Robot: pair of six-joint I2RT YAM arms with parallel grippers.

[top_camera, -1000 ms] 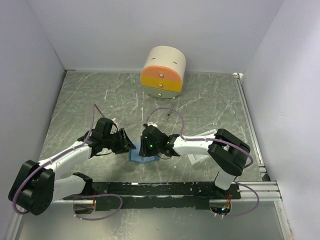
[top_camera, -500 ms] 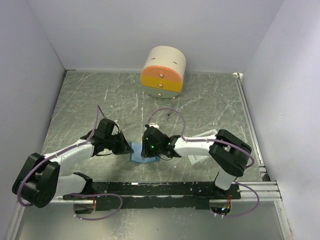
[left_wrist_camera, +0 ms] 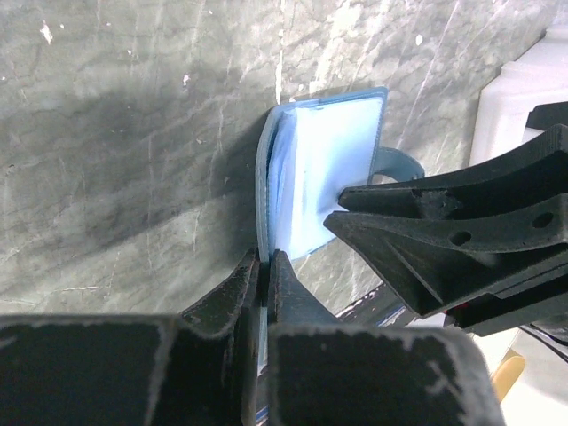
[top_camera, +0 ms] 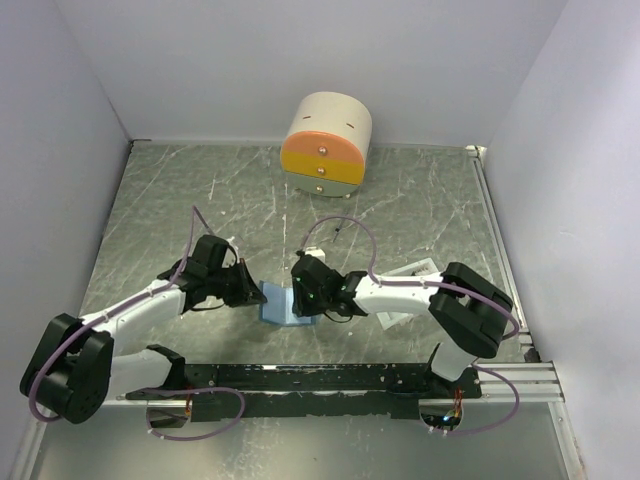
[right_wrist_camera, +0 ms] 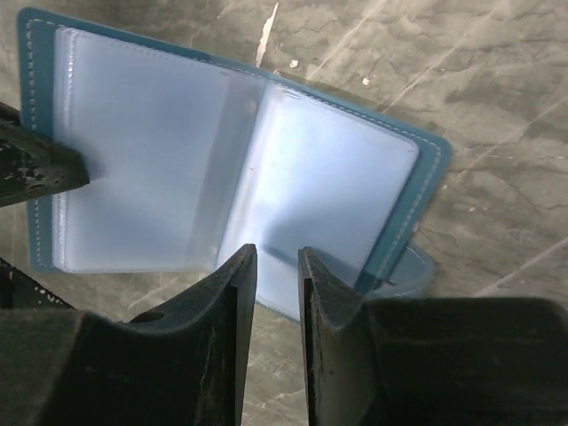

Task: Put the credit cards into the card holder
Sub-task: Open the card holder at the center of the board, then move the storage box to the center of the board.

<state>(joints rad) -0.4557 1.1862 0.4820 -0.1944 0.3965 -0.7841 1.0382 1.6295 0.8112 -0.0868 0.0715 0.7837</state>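
The light-blue card holder [top_camera: 273, 306] lies half open on the table between my two arms. Its clear inner sleeves [right_wrist_camera: 133, 151] show in the right wrist view. My left gripper [top_camera: 256, 290] is shut on the edge of the card holder's [left_wrist_camera: 328, 169] left cover, and the left gripper's [left_wrist_camera: 264, 257] jaws pinch the thin blue flap. My right gripper [top_camera: 302, 298] hovers over the card holder's right half. The right gripper's [right_wrist_camera: 277, 253] jaws stand a narrow gap apart with nothing between them. I see no credit cards in any view.
A round cream drawer box [top_camera: 326, 140] with orange and yellow fronts stands at the back middle. A shallow white tray [top_camera: 415, 270] lies right of the card holder, partly under my right arm. Grey walls close in three sides.
My left gripper has gone from open to shut on the card holder's cover edge. My right gripper has shifted slightly right and nearer, and the card holder now stands more open.
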